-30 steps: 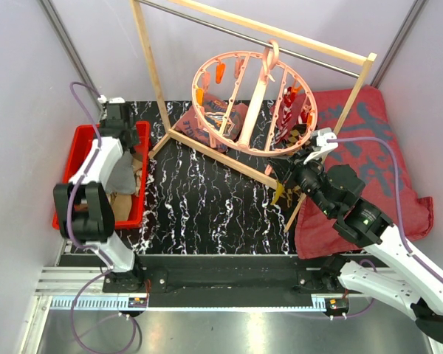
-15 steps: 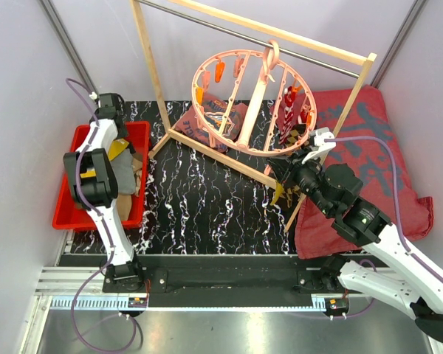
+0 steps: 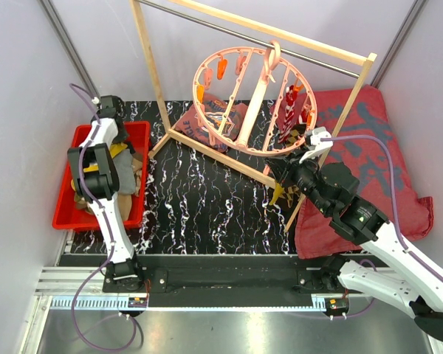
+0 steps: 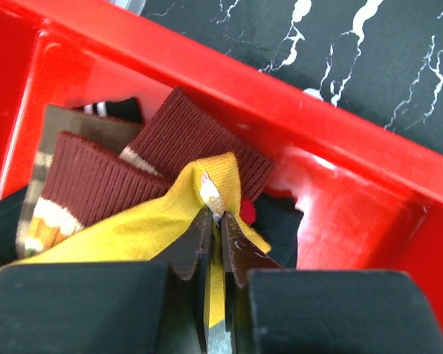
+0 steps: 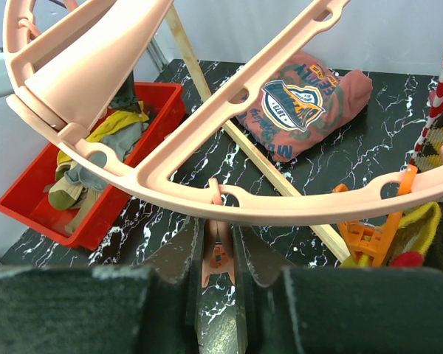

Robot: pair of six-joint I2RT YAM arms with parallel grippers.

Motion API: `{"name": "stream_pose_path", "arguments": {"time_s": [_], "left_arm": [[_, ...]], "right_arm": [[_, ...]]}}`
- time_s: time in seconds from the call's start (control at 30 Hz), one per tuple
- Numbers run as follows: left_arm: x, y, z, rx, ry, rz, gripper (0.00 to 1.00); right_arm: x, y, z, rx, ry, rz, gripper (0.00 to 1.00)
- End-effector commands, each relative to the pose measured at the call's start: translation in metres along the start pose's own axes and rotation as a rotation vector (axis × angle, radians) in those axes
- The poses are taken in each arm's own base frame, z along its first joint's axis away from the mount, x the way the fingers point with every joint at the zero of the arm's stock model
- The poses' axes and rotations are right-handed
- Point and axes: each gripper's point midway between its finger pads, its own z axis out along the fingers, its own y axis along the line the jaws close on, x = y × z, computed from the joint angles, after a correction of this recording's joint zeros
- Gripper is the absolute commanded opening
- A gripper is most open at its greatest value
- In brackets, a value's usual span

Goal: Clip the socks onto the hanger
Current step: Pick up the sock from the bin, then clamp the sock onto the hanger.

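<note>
Two claws closed: the left gripper (image 4: 213, 223) pinches a mustard yellow sock (image 4: 133, 228) inside the red bin (image 4: 340, 169); the right gripper (image 5: 220, 230) squeezes a pink clip (image 5: 218, 259) beneath the hanger (image 5: 280, 210) rim.

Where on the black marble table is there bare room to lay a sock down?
The bare patch of black marble table lies between the red plastic bin and the wooden frame rack's diagonal base bar. Crowded: the bin holds socks, a folded printed shirt lies behind the bar, and the dark-red patterned cloth covers the right.
</note>
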Motion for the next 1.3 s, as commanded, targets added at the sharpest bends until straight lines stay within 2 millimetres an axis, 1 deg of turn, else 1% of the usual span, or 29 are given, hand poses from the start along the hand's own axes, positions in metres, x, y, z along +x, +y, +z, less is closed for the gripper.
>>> {"name": "stream_pose_path", "arguments": {"time_s": [0.0,0.07,0.1,0.17,0.33,0.37,0.43,0.47,0.5,0.53,0.57,0.6,0.63,0.67,0.7,0.73,0.77,0.83,0.87,0.9,0.93,1.0,1.03,1.07,1.13,1.17,1.2,1.23,1.27], "left_arm": [[-0.036,0.019,-0.052,-0.017,-0.093,-0.017,0.06],[-0.041,0.022,-0.063,-0.021,-0.118,-0.030,0.06],[-0.049,0.025,-0.076,-0.017,-0.145,-0.041,0.06],[-0.056,0.027,-0.094,-0.007,-0.179,-0.057,0.06],[-0.066,0.030,-0.129,0.035,-0.251,-0.100,0.08],[-0.070,0.029,-0.142,0.054,-0.275,-0.109,0.09],[-0.068,0.027,-0.150,0.081,-0.279,-0.120,0.09],[-0.072,0.023,-0.164,0.124,-0.303,-0.128,0.09],[-0.065,0.019,-0.167,0.152,-0.292,-0.136,0.08],[-0.067,0.015,-0.175,0.187,-0.310,-0.146,0.08],[-0.070,0.008,-0.195,0.261,-0.336,-0.155,0.07],[-0.061,0.002,-0.199,0.301,-0.322,-0.170,0.06],[-0.059,-0.011,-0.211,0.390,-0.332,-0.168,0.05],[-0.062,-0.012,-0.236,0.438,-0.375,-0.182,0.04],[-0.060,-0.018,-0.248,0.488,-0.386,-0.201,0.03],[-0.047,-0.029,-0.254,0.563,-0.379,-0.194,0.01],[-0.049,-0.029,-0.280,0.610,-0.427,-0.198,0.01],[-0.032,-0.043,-0.296,0.719,-0.418,-0.210,0.00],[-0.029,-0.044,-0.319,0.770,-0.453,-0.211,0.00],[-0.024,-0.048,-0.330,0.814,-0.451,-0.237,0.00],[-0.015,-0.051,-0.348,0.884,-0.473,-0.233,0.00],[-0.008,-0.061,-0.371,0.965,-0.490,-0.242,0.00],[-0.003,-0.062,-0.390,1.001,-0.521,-0.236,0.00],[0.009,-0.071,-0.397,1.041,-0.507,-0.221,0.00],[0.016,-0.078,-0.424,1.123,-0.544,-0.232,0.00],[0.028,-0.086,-0.425,1.159,-0.519,-0.233,0.00],[0.030,-0.095,-0.444,1.232,-0.530,-0.248,0.00],[0.034,-0.098,-0.454,1.265,-0.542,-0.259,0.00],[0.047,-0.110,-0.465,1.322,-0.518,-0.250,0.00]], "right_arm": [[0.000,-0.003,0.000,0.020,0.004,-0.021,0.13],[0.000,-0.003,0.001,0.020,0.004,-0.022,0.13],[0.000,-0.003,0.000,0.020,0.004,-0.022,0.13],[-0.001,-0.003,0.000,0.018,0.003,-0.023,0.13],[-0.001,-0.002,0.001,0.014,0.003,-0.024,0.13],[0.000,-0.002,0.001,0.013,0.005,-0.023,0.13],[0.001,-0.001,0.001,0.009,0.008,-0.024,0.13],[0.001,-0.001,0.001,0.010,0.006,-0.022,0.14],[0.001,-0.001,0.001,0.008,0.006,-0.022,0.13],[0.001,-0.001,0.002,0.008,0.006,-0.019,0.13],[0.000,-0.001,0.002,0.007,0.003,-0.018,0.13],[0.000,0.000,0.002,0.004,0.002,-0.016,0.13],[0.000,0.000,0.002,0.003,0.000,-0.017,0.13],[-0.001,0.001,0.002,0.000,-0.004,-0.014,0.13],[-0.002,0.001,0.002,-0.001,-0.006,-0.012,0.13],[-0.003,0.002,0.002,-0.005,-0.010,-0.012,0.13],[-0.004,0.002,0.003,-0.005,-0.013,-0.010,0.13],[-0.008,0.004,0.002,-0.011,-0.023,-0.005,0.13],[-0.010,0.005,0.002,-0.015,-0.030,-0.002,0.13],[-0.011,0.006,0.002,-0.019,-0.033,0.003,0.13],[-0.013,0.006,0.001,-0.019,-0.038,0.005,0.13],[-0.017,0.008,0.000,-0.024,-0.052,0.018,0.13],[-0.019,0.009,0.000,-0.028,-0.058,0.022,0.13],[-0.020,0.009,0.000,-0.029,-0.061,0.027,0.13],[-0.022,0.009,-0.002,-0.030,-0.070,0.039,0.13],[-0.024,0.010,-0.003,-0.030,-0.076,0.045,0.13],[-0.024,0.010,-0.003,-0.030,-0.078,0.055,0.13],[-0.024,0.010,-0.004,-0.031,-0.081,0.062,0.13],[-0.025,0.011,-0.004,-0.033,-0.081,0.068,0.12]]}}
